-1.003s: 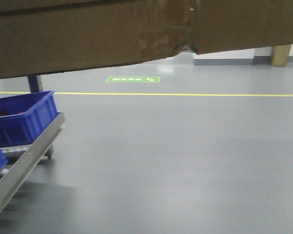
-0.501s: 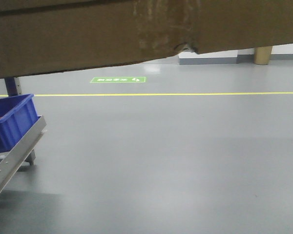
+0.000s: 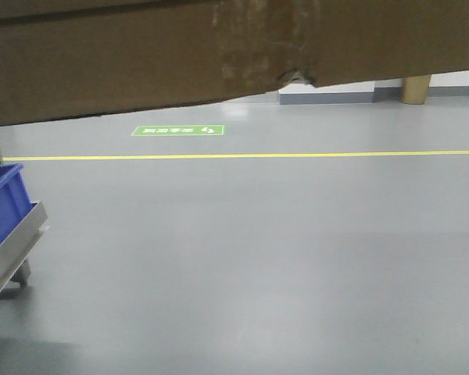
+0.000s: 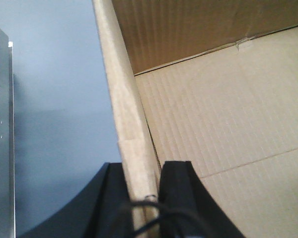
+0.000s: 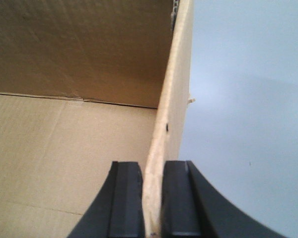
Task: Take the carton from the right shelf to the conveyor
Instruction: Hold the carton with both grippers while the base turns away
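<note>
A green sign lies on the floor, far off and left of centre; its white characters are too small to read.

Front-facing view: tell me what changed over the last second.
The left shelf with its blue bin slid left, nearly out of frame. The green floor sign and tan post drifted left too, as if the camera swings right. The carton stayed put across the top, tear in the same spot.
</note>
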Controlling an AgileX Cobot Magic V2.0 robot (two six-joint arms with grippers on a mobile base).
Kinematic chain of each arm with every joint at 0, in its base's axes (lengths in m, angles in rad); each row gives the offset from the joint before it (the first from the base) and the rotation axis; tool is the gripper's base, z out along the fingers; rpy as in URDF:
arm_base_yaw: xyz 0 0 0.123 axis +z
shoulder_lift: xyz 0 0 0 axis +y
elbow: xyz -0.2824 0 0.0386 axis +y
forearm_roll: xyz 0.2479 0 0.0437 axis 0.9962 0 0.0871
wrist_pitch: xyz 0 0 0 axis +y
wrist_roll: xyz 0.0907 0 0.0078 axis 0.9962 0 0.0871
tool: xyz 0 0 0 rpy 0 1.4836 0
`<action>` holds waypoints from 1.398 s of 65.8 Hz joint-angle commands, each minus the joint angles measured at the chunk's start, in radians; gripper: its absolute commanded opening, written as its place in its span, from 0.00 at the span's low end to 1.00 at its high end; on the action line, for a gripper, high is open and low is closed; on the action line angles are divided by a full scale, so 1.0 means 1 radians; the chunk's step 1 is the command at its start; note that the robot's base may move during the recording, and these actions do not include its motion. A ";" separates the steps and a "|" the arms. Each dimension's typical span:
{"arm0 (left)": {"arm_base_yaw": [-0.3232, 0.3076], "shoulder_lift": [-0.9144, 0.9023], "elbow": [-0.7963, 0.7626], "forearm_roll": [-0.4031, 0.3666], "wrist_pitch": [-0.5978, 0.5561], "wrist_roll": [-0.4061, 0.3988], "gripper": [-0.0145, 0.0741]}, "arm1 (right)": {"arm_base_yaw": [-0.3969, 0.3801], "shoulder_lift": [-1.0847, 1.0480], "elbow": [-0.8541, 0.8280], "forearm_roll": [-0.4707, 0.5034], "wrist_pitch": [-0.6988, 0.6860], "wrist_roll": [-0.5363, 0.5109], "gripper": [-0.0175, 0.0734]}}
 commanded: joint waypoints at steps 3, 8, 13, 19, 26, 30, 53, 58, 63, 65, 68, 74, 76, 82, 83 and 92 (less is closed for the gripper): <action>-0.012 -0.010 -0.002 -0.025 -0.029 0.012 0.14 | 0.001 -0.014 -0.007 0.010 -0.072 -0.014 0.13; -0.012 -0.010 -0.002 -0.025 -0.029 0.012 0.14 | 0.001 -0.014 -0.007 0.010 -0.072 -0.014 0.13; -0.012 -0.010 -0.002 -0.025 -0.029 0.012 0.14 | 0.001 -0.014 -0.007 0.010 -0.072 -0.014 0.13; -0.012 -0.010 -0.002 -0.025 -0.029 0.012 0.14 | 0.001 -0.014 -0.007 0.010 -0.072 -0.014 0.13; -0.012 -0.010 -0.002 -0.024 -0.029 0.012 0.14 | 0.001 -0.014 -0.007 0.010 -0.072 -0.014 0.13; -0.012 -0.010 -0.002 -0.024 -0.029 0.012 0.14 | 0.001 -0.014 -0.007 0.010 -0.072 -0.014 0.13; -0.012 -0.010 -0.002 -0.023 -0.029 0.012 0.14 | 0.001 -0.014 -0.007 0.010 -0.072 -0.014 0.13; -0.012 -0.010 -0.002 -0.023 -0.029 0.012 0.14 | 0.001 -0.014 -0.007 0.010 -0.072 -0.014 0.13; -0.012 -0.010 -0.002 -0.023 -0.029 0.012 0.14 | 0.001 -0.014 -0.007 0.010 -0.074 -0.014 0.13; -0.012 -0.010 -0.002 -0.023 -0.029 0.012 0.14 | 0.001 -0.014 -0.007 0.010 -0.074 -0.014 0.13; -0.012 -0.010 -0.002 -0.023 -0.029 0.012 0.14 | 0.001 -0.014 -0.007 0.010 -0.074 -0.014 0.13; -0.012 -0.010 -0.002 -0.023 -0.029 0.012 0.14 | 0.001 -0.014 -0.007 0.010 -0.074 -0.014 0.13; -0.012 -0.010 -0.002 -0.023 -0.029 0.012 0.14 | 0.001 -0.014 -0.007 0.010 -0.074 -0.014 0.13; -0.012 -0.010 -0.002 -0.023 -0.029 0.012 0.14 | 0.001 -0.014 -0.007 0.010 -0.074 -0.014 0.13; -0.012 -0.010 -0.002 -0.023 -0.029 0.012 0.14 | 0.001 -0.014 -0.007 0.010 -0.074 -0.014 0.13; -0.012 -0.010 -0.002 -0.023 -0.029 0.012 0.14 | 0.001 -0.014 -0.007 0.010 -0.074 -0.014 0.13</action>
